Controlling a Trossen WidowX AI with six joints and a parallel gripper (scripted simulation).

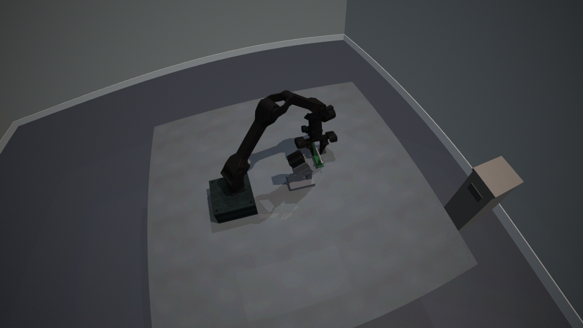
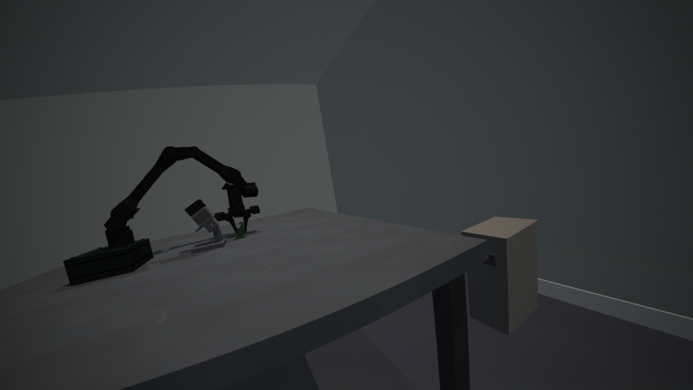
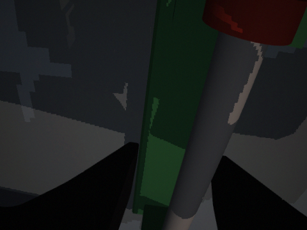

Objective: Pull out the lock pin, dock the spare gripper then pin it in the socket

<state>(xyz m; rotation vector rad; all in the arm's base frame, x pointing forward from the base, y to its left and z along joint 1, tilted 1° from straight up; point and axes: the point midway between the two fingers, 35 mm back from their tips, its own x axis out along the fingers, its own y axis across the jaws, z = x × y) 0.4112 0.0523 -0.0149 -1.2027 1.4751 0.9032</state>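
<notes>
The arm (image 1: pixel 250 140) (image 2: pixel 150 181) reaches out from its dark box (image 1: pixel 219 203) (image 2: pixel 97 266) and bends down over the table (image 1: pixel 387 228) (image 2: pixel 300 276), with the gripper (image 1: pixel 317 152) (image 2: pixel 241 233) (image 3: pixel 176 158) pointing down at a green holder (image 1: pixel 318 164) (image 2: pixel 240 233) (image 3: pixel 164 172). Its fingers stand partly apart, one on each side of the holder and the pale pin (image 1: pixel 319 157) (image 3: pixel 204 128) that lies along it. In the wrist view a gap shows at the left of the holder, while the finger at the right sits just beside the pin; whether it touches cannot be told. The pin's thick red end (image 2: pixel 240 223) (image 3: pixel 256 22) is at the top of that view, beyond the fingertips. Near the holder, the grey stand (image 1: pixel 300 185) (image 2: pixel 217 237) carries a tilted block (image 1: pixel 295 159) (image 2: pixel 197 209) with a dark top; its socket is too small and dim to make out. A beige cabinet (image 1: pixel 498 175) (image 2: pixel 522 271) stands by the table edge, well apart from the arm
</notes>
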